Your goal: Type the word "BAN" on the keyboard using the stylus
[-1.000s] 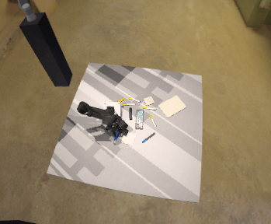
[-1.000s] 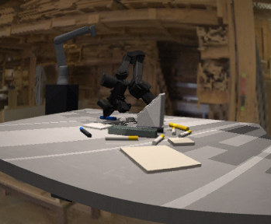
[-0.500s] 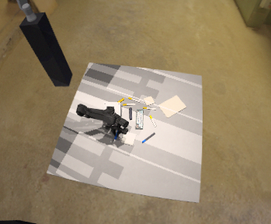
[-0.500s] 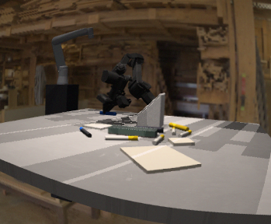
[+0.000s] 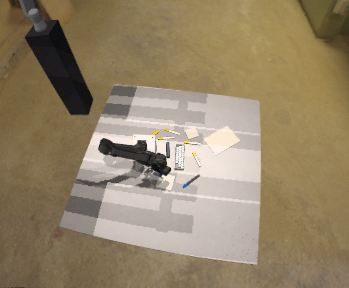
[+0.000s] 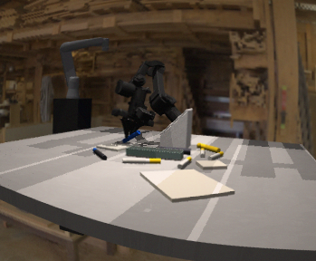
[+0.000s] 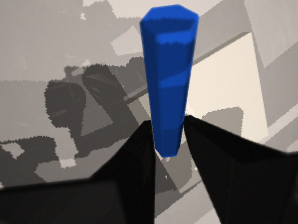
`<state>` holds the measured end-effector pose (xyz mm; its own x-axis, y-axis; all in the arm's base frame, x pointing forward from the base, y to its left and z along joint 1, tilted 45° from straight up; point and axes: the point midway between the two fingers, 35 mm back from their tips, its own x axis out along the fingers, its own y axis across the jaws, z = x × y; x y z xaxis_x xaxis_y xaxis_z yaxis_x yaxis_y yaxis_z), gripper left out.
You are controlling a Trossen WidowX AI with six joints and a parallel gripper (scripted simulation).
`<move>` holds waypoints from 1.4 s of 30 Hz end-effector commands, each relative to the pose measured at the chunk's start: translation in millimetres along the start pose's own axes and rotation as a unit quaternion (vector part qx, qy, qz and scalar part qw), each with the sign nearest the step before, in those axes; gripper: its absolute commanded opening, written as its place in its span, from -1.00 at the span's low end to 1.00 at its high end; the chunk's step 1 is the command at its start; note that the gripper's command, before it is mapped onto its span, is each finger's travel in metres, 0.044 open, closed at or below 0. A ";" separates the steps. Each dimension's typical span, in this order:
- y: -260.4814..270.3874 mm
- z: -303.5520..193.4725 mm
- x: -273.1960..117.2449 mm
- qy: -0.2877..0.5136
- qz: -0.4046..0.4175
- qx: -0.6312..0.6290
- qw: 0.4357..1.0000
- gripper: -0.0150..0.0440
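Observation:
The stylus [image 6: 132, 136] [image 7: 169, 75] is blue and faceted. My gripper [image 7: 167, 125] is shut on it, and one end of the stylus rises above the fingertips in the wrist view. In the exterior view the stylus is tilted, low over the desk behind the keyboard. The keyboard [image 5: 180, 157] [image 6: 155, 153] has a dark green-grey side and pale keys. In the top view my gripper is left of the keyboard's lower end, clear of the keys. The keyboard is outside the wrist view. The stylus's lower tip cannot be made out.
A cream pad [image 7: 225, 82] [image 6: 110, 147] lies near the gripper. A black marker with a blue end [image 5: 191, 180] [image 6: 100, 153] lies beyond it. A pale wedge [image 6: 178, 131] stands beside the keyboard. Several yellow-and-white markers, a small pad [image 5: 191, 133] and a large pad [image 5: 222, 140] lie around.

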<state>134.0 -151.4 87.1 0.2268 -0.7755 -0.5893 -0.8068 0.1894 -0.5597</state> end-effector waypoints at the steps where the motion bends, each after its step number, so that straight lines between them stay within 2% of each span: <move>1: -8.4 16.9 -0.3 -0.057 -0.013 0.043 0.997 -0.49; 12: -35.7 68.9 -14.7 -0.243 -0.029 0.165 0.955 -0.49; 24: -63.6 113.2 -50.9 -0.436 -0.007 0.263 0.860 -0.49; 32: -64.4 115.4 -50.0 -0.446 -0.004 0.267 0.854 -0.49; 42: -55.3 114.6 -19.9 -0.446 -0.005 0.267 0.854 -0.49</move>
<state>238.0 -73.7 69.2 0.7496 -0.0606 -0.6592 -0.4899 0.6189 -0.6140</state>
